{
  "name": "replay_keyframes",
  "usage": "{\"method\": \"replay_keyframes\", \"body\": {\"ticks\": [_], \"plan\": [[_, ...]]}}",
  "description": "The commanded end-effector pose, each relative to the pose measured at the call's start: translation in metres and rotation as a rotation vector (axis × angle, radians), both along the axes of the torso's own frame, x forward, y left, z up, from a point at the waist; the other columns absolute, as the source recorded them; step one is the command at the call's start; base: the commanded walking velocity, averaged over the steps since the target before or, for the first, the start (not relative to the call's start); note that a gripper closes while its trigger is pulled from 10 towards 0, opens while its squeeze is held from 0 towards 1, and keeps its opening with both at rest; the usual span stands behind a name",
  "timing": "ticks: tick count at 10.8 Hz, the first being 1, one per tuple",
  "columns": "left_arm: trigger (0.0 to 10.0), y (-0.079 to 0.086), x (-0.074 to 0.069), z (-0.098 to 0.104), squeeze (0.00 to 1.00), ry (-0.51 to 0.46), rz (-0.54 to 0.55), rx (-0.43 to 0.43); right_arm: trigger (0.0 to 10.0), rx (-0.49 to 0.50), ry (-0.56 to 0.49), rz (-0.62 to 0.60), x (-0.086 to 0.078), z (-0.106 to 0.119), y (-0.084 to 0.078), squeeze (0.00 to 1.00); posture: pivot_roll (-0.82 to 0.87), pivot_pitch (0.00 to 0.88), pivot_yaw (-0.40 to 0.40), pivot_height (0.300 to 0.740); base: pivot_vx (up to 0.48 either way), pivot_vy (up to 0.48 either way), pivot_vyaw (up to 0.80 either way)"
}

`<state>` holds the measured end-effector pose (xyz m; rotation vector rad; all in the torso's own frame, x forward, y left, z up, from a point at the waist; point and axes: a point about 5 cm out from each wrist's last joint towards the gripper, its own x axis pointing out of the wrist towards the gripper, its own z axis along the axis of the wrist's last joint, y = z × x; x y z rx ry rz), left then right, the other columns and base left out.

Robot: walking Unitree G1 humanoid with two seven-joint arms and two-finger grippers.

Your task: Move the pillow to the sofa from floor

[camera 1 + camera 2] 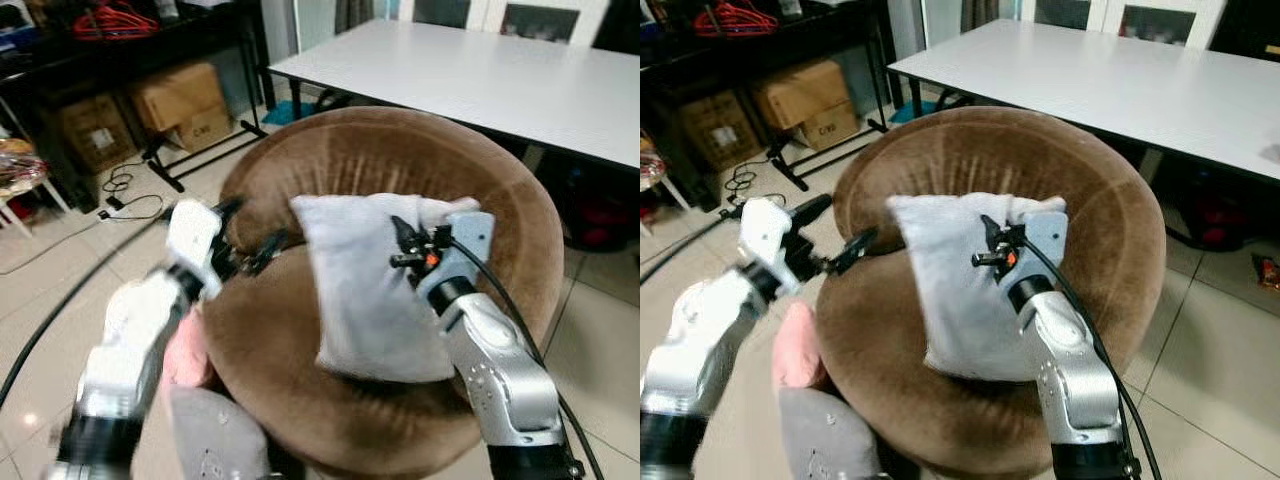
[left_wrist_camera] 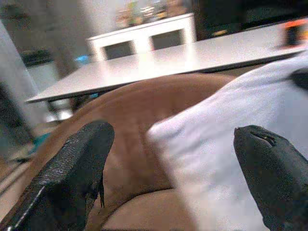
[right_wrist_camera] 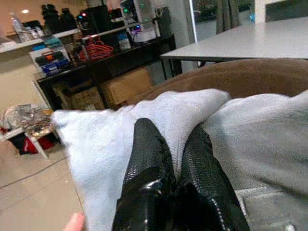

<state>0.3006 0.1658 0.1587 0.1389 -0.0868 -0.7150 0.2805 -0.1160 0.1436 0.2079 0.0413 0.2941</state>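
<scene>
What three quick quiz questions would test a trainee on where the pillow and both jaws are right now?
1. True or false: the pillow lies on the floor.
2. Which gripper pinches the pillow's fabric? A) left gripper B) right gripper C) both
3. Fill in: the left gripper's jaws stand ____, beside the pillow's edge.

Key:
1. False. It hangs over the brown round sofa, held up by the right gripper.
2. B. The right wrist view shows its jaws closed on a fold of the pillow.
3. Open. The left wrist view shows the fingers apart, with nothing between them.
</scene>
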Motion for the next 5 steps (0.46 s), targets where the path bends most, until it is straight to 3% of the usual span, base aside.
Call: {"method": "replay_keyframes", "body": {"ticks": [1, 2, 5], "plan": [[10.0, -0.003, 0.003, -0.001, 1.0, 0.038, -0.092, 0.013, 10.0, 0.013, -0.068, 0.033, 0.003, 0.015, 0.006, 0.0, -0.06, 0.0, 0.089, 0.74, 0.0, 0.0, 0.0], [10.0, -0.007, 0.009, -0.006, 1.0, 0.113, -0.236, 0.055, 10.0, 0.01, -0.077, 0.052, 0.004, 0.017, 0.008, 0.0, -0.06, 0.0, 0.089, 0.74, 0.0, 0.0, 0.0], [10.0, -0.005, 0.037, -0.011, 1.0, 0.224, -0.345, 0.146, 10.0, 0.018, -0.113, 0.112, 0.0, 0.024, 0.015, 0.0, -0.08, 0.0, 0.105, 0.74, 0.0, 0.0, 0.0]]}}
